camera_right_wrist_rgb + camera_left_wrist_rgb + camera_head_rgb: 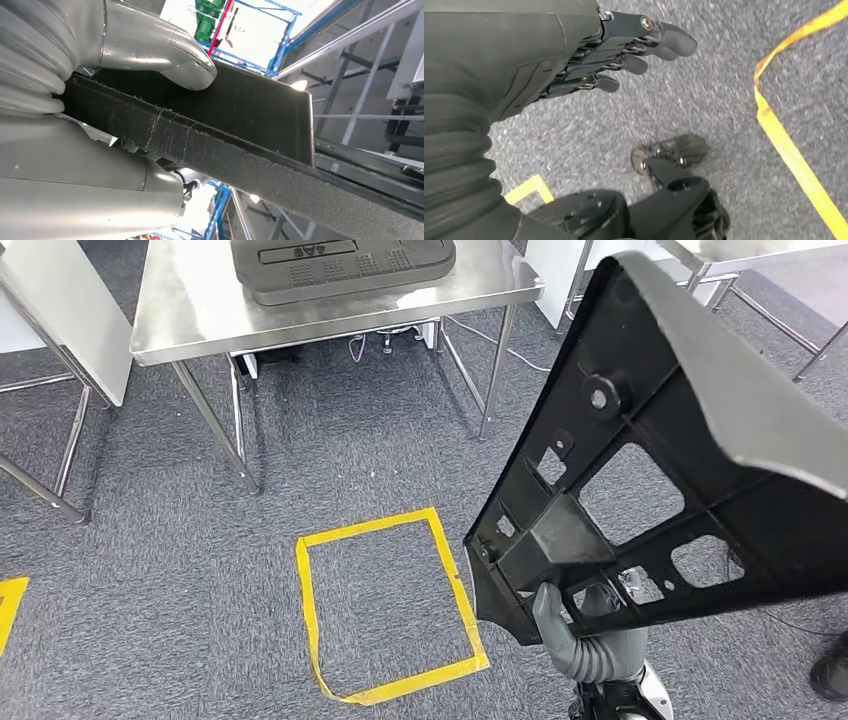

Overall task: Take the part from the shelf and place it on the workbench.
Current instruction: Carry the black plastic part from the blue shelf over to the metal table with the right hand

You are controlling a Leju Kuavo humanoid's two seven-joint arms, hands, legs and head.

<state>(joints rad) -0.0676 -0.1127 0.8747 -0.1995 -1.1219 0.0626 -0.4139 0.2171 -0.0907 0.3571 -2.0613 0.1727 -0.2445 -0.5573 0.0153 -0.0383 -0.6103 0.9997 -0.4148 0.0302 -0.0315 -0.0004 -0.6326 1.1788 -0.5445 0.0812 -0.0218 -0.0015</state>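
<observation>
At four o'clock, my right hand [590, 635] grips black part [660, 460]; left hand [589, 55] empty, fingers [664, 37] apart, over carpet [704, 100].

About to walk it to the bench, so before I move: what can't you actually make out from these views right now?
- Right hand: head view, its fingers hidden behind the black part.
- Black part: cut off by the head view's right edge; the right wrist view shows just one edge strip.
- Workbench: far side cut off by the top edge, as is the dark part lying on it.
- Left hand: holds nothing; thumb not visible.
</observation>
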